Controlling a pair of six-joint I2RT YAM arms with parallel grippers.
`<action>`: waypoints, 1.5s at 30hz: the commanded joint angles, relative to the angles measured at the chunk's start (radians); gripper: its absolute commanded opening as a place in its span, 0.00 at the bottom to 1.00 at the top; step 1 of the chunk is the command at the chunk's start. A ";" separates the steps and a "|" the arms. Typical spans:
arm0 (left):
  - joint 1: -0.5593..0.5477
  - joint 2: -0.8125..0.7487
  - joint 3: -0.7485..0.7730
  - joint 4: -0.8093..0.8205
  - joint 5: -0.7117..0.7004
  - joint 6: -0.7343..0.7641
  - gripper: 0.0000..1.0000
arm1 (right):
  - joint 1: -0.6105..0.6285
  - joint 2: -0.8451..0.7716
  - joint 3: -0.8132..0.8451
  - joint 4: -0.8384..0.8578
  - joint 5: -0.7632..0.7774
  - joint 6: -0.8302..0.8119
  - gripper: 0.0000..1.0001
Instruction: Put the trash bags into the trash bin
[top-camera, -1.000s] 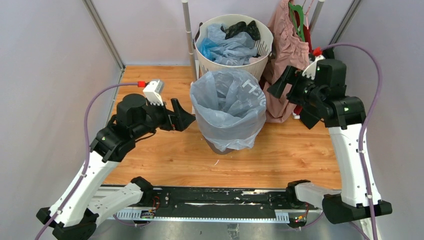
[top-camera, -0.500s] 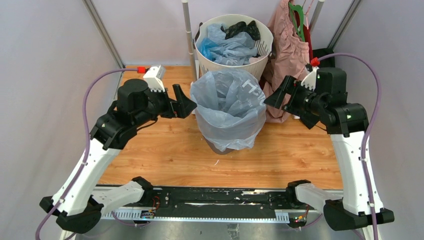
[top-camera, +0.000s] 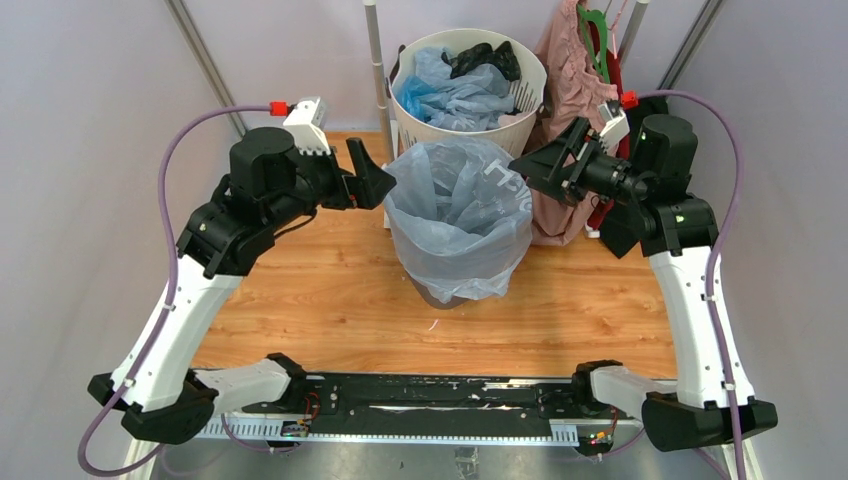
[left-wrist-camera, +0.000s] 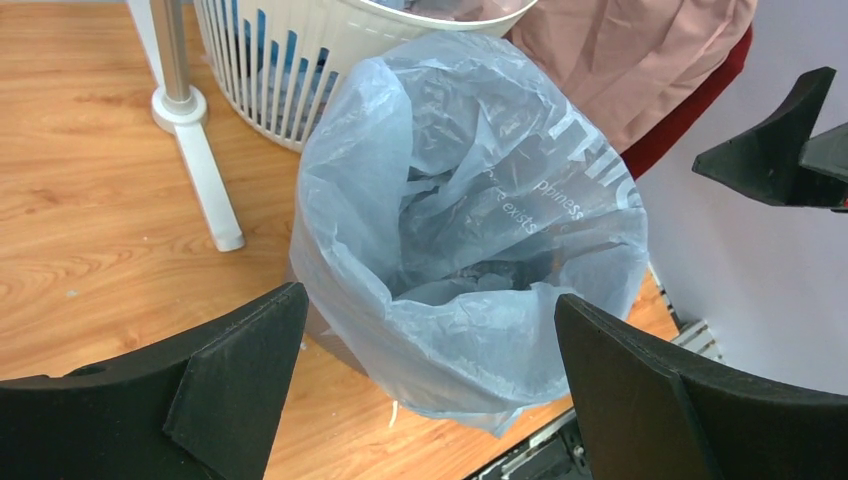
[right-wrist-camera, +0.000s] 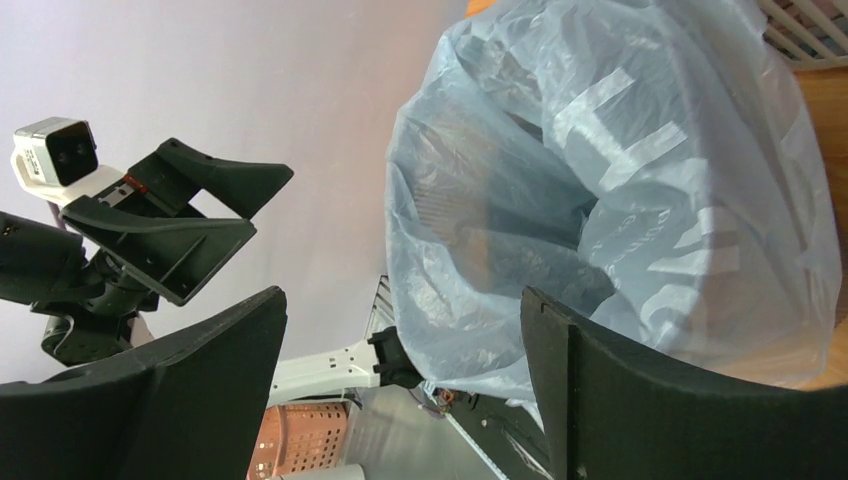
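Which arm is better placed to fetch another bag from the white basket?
Probably right: the right gripper, jaws open, sits just beside the white basket; the pole stands between the left gripper and it.

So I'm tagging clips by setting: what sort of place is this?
Likely a robot test booth staged as a household corner: plain walls and metal frame posts enclose a wood-grain tabletop with a bag-lined trash bin, a white slotted basket and a pink garment on a hanger.

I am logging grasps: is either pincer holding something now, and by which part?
Nothing is held. The left pincer and the right pincer are both open beside the pale blue bag.
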 joint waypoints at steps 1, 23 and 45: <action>0.015 0.029 0.042 -0.064 -0.019 0.057 1.00 | -0.035 -0.016 -0.045 0.136 -0.079 0.033 0.91; 0.117 0.004 -0.046 -0.086 0.034 0.153 1.00 | 0.028 0.084 0.158 -0.473 0.309 -0.239 0.91; 0.118 -0.019 -0.127 -0.081 0.030 0.156 1.00 | 0.213 0.205 0.253 -0.585 0.543 -0.176 0.91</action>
